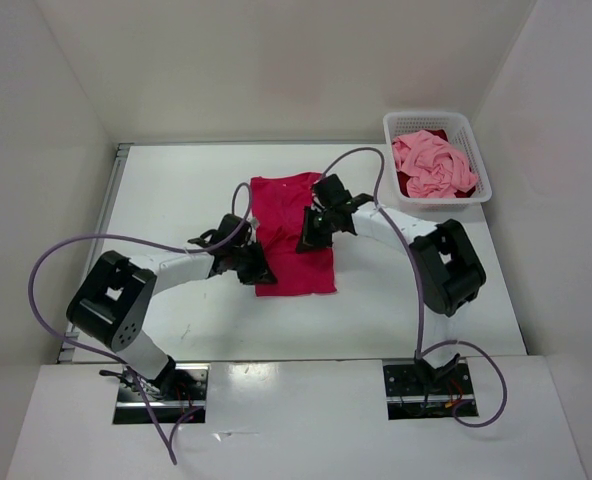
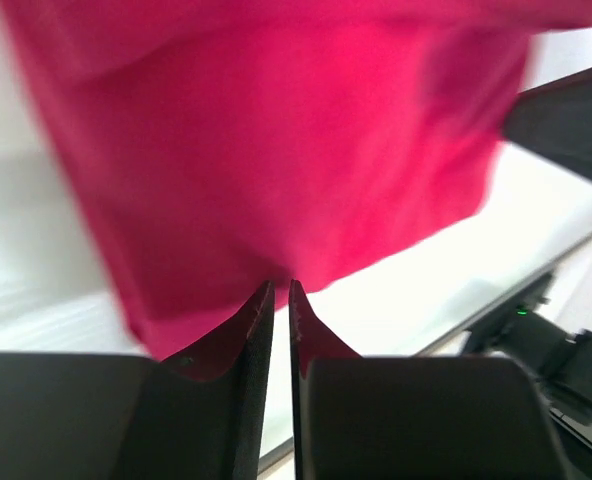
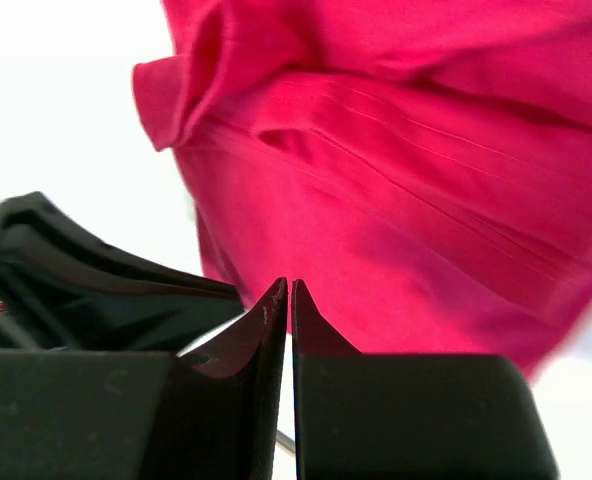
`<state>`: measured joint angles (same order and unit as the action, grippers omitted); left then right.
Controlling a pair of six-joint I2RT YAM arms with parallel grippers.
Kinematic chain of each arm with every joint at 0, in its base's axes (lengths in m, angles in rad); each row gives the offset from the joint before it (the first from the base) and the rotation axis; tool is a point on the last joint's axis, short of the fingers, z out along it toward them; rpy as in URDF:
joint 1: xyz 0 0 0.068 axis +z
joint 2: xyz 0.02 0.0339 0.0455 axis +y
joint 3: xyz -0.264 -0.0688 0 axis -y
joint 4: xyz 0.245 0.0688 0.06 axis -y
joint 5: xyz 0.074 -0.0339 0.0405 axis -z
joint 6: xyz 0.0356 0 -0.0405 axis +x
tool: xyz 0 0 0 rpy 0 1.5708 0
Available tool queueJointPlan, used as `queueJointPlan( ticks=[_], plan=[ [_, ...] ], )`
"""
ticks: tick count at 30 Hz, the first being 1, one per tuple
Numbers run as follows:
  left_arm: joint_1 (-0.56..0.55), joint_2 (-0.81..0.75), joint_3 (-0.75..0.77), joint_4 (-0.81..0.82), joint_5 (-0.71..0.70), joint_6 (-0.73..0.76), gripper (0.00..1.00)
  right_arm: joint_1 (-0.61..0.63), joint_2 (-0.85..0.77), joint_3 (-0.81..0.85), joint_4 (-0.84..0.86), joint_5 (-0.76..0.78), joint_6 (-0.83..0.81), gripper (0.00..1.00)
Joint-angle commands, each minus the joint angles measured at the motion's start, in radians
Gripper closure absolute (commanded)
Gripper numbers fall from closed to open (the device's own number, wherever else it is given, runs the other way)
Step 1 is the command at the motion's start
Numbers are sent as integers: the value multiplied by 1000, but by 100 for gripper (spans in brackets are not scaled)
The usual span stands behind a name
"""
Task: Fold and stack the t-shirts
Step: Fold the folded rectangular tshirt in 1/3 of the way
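Observation:
The bright magenta-red t-shirt point(image 1: 281, 205) lies as a flat upright rectangle in the middle of the table. My left gripper point(image 1: 256, 268) is at its lower left edge. In the left wrist view its tips point(image 2: 281, 283) stand a thin slit apart at the blurred hem of the shirt point(image 2: 276, 150), with white table showing between them. My right gripper point(image 1: 308, 240) hovers over the shirt's right half. Its jaws point(image 3: 289, 282) are barely parted and hold nothing, with the creased shirt point(image 3: 396, 200) beyond them. The light pink t-shirt point(image 1: 431, 165) and the dark crimson one point(image 1: 404, 183) lie crumpled in the basket.
The white lattice basket point(image 1: 426, 117) stands at the back right corner. White walls enclose the table on three sides. Purple cables loop from both arms above the table. The left arm point(image 3: 76, 270) shows dark close beside the right gripper.

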<state>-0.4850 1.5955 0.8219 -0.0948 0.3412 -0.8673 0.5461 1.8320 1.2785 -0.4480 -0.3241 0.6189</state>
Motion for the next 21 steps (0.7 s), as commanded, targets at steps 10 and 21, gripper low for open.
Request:
queueJointPlan(
  ticks=[10,21],
  plan=[
    [-1,-11,-96,20,-73,37,81,94,177,146,97,22,16,92],
    [-1,-20,-152,29,-73,37,81,94,234,176,152,228,25,92]
  ],
)
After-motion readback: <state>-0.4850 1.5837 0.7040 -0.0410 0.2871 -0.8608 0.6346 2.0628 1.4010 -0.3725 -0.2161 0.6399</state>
